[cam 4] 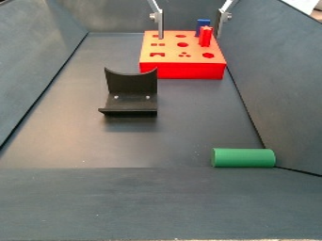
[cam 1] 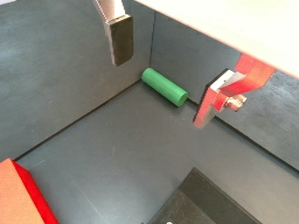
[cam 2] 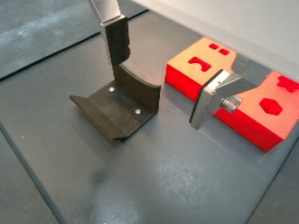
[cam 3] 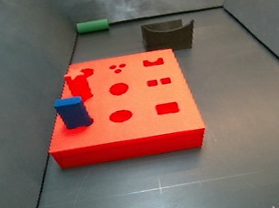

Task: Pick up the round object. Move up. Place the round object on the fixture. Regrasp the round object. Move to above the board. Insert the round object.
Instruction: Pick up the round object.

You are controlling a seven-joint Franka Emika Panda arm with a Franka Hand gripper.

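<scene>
The green round object point(cam 1: 165, 87) lies on its side on the floor against a wall, and shows in both side views point(cam 3: 92, 26) point(cam 4: 243, 157). The dark fixture point(cam 2: 117, 105) stands on the floor to one side of the gap between the peg and the red board point(cam 3: 122, 104), also seen in a side view point(cam 4: 128, 92). My gripper point(cam 1: 162, 93) hangs high above the floor, open and empty; nothing is between its fingers point(cam 2: 117, 39). In a side view only the fingertips point(cam 4: 157, 17) show, above the board point(cam 4: 184, 55). The gripper is well apart from the peg.
A blue block point(cam 3: 72, 112) and a red peg point(cam 3: 79, 84) stand in the board's holes along one edge. Grey walls enclose the floor on all sides. The board's corner shows in a wrist view point(cam 1: 24, 192).
</scene>
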